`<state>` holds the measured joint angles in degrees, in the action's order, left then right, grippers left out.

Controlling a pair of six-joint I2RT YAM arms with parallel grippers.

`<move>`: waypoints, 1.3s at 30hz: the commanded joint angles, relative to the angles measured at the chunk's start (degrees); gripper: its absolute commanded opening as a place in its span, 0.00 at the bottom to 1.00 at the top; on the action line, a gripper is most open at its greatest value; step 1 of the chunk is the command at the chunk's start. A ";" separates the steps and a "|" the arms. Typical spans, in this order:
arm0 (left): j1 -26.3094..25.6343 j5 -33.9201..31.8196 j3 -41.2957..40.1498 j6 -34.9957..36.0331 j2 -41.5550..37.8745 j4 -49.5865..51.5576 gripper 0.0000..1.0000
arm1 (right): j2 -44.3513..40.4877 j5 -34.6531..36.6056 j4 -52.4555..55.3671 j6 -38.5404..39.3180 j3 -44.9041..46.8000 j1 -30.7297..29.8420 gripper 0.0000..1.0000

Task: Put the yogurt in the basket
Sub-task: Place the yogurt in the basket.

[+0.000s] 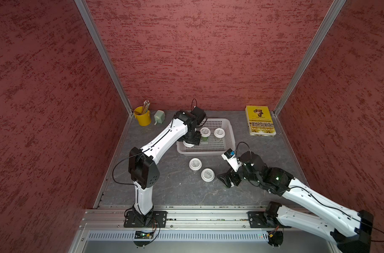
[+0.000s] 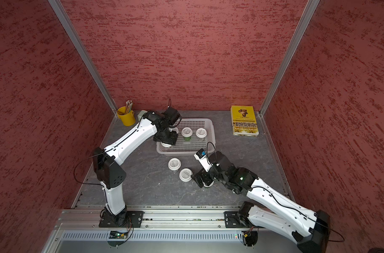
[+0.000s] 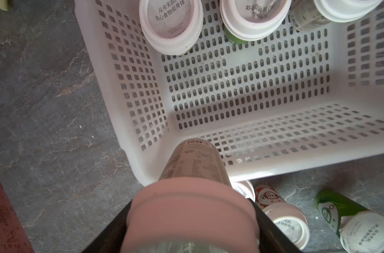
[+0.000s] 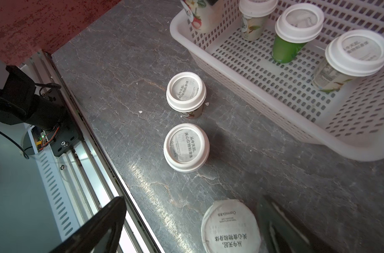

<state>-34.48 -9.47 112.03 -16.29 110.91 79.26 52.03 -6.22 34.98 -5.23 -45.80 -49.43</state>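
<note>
Yogurt cup (image 3: 193,162) gripped in left hand (image 1: 191,140), at basket (image 1: 205,152) corner

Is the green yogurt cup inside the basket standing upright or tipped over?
Upright. In the right wrist view the green yogurt cup stands on the basket floor, its white lid level on top.

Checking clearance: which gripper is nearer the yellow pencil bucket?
Left. Left gripper, holding a yogurt cup, hangs over the basket end nearest the pencil bucket; right gripper sits off the basket's opposite front corner.
</note>
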 commanded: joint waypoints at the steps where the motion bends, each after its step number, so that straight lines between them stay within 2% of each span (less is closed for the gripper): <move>1: 1.43 -0.04 3.07 2.89 2.39 -1.06 0.74 | 0.68 0.54 -1.22 1.01 -1.21 -0.59 0.98; 12: 3.61 2.22 3.81 4.35 10.46 -4.96 0.73 | 2.64 0.81 -1.14 1.06 -0.95 -0.59 0.98; 20: 3.65 3.28 2.20 4.34 12.78 -7.48 0.73 | 3.06 0.76 -1.73 1.15 -0.72 -0.58 0.98; 30: 4.00 2.35 0.92 4.42 14.93 -8.73 0.73 | -1.26 9.49 -7.38 -1.97 2.29 -0.56 0.98; 39: 4.40 2.18 -0.46 4.40 16.31 -9.44 0.73 | -0.04 8.80 -6.95 -1.65 2.21 -0.58 0.99</move>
<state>-30.52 -6.92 112.16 -12.53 126.58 70.70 51.83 1.34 29.78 -6.22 -44.14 -49.45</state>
